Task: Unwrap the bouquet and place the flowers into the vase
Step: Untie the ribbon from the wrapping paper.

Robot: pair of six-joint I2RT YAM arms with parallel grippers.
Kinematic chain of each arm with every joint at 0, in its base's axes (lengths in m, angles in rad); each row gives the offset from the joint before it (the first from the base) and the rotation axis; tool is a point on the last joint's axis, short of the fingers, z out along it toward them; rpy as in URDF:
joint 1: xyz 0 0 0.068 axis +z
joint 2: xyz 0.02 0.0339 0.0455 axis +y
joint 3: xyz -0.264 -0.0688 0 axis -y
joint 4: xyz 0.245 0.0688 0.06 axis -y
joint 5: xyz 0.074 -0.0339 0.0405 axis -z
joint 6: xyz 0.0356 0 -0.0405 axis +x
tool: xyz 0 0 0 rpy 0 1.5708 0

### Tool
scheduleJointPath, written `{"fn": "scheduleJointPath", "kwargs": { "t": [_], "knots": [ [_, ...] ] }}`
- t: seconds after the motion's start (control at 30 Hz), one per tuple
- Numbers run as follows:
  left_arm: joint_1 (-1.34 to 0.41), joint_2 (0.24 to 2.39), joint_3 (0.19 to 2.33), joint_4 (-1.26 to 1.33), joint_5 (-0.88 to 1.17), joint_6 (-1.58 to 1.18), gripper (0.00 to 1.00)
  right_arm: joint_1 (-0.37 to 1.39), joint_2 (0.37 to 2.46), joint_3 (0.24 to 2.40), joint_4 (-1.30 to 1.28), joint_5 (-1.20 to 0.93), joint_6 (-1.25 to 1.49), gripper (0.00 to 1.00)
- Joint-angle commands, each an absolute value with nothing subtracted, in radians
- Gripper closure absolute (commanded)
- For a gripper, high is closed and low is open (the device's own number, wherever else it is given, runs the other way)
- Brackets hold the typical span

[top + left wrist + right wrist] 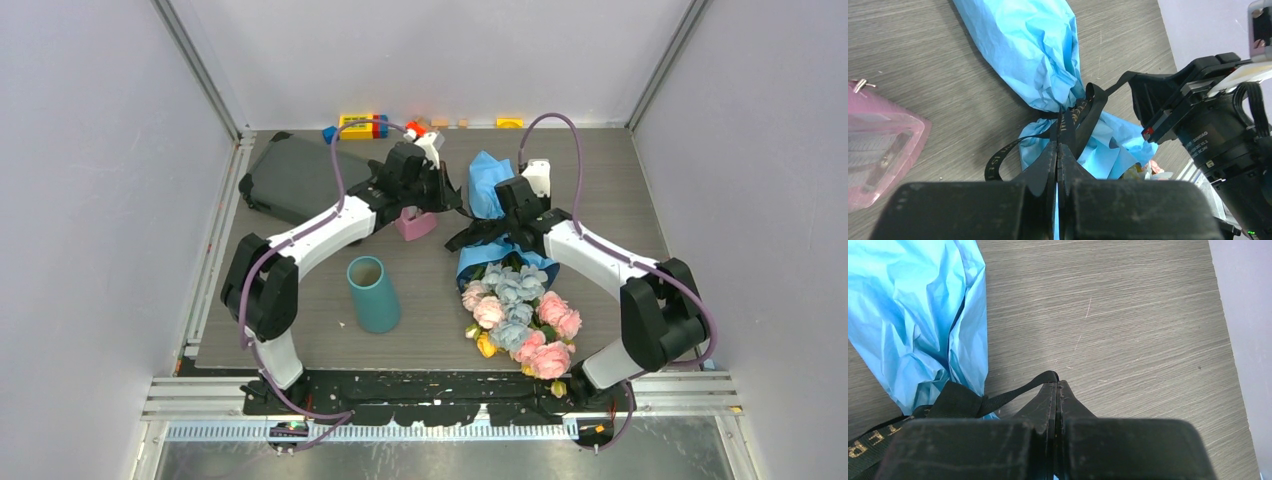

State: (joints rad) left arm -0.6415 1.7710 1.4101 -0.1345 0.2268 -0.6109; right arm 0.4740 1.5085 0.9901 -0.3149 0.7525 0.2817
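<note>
The bouquet (512,290) lies on the table; its blue paper wrap (485,180) points to the far side and its pink, pale blue and yellow flowers (520,320) toward me. A black ribbon (1075,117) ties the wrap (1033,55) at its waist. My left gripper (457,202) reaches in from the left, shut (1058,146) on a strand of the ribbon close to the knot. My right gripper (513,192), just right of the wrap (918,320), is shut (1057,383) on another ribbon (998,399) strand, which runs slack to the knot. The teal vase (372,293) stands upright left of the flowers.
A pink metronome (415,222) stands under the left wrist, near the wrap's left side. A dark grey case (295,178) lies at the far left. Small coloured toys (362,125) line the back wall. Walls close in on the table (600,180) at both sides.
</note>
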Motion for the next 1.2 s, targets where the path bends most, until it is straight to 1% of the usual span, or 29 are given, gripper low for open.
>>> {"fn": "scheduleJointPath", "kwargs": {
  "t": [0.0, 0.2, 0.4, 0.7, 1.17],
  "knots": [
    [-0.622, 1.711, 1.382, -0.121, 0.214, -0.592, 1.0, 0.449, 1.513, 1.031, -0.298, 0.821, 0.334, 1.0],
    [-0.599, 1.695, 1.339, -0.093, 0.248, -0.614, 1.0, 0.391, 1.497, 1.01, -0.298, 0.785, 0.364, 1.0],
    [-0.587, 1.669, 1.317, -0.073, 0.266, -0.585, 1.0, 0.31, 1.469, 0.995, -0.298, 0.685, 0.404, 1.0],
    [-0.556, 1.62, 1.277, -0.068, 0.302, -0.538, 1.0, 0.213, 1.448, 0.998, -0.298, 0.66, 0.411, 1.0],
    [-0.482, 1.551, 1.221, -0.108, 0.313, -0.515, 1.0, 0.141, 1.438, 0.998, -0.302, 0.671, 0.405, 1.0]
  ]
}}
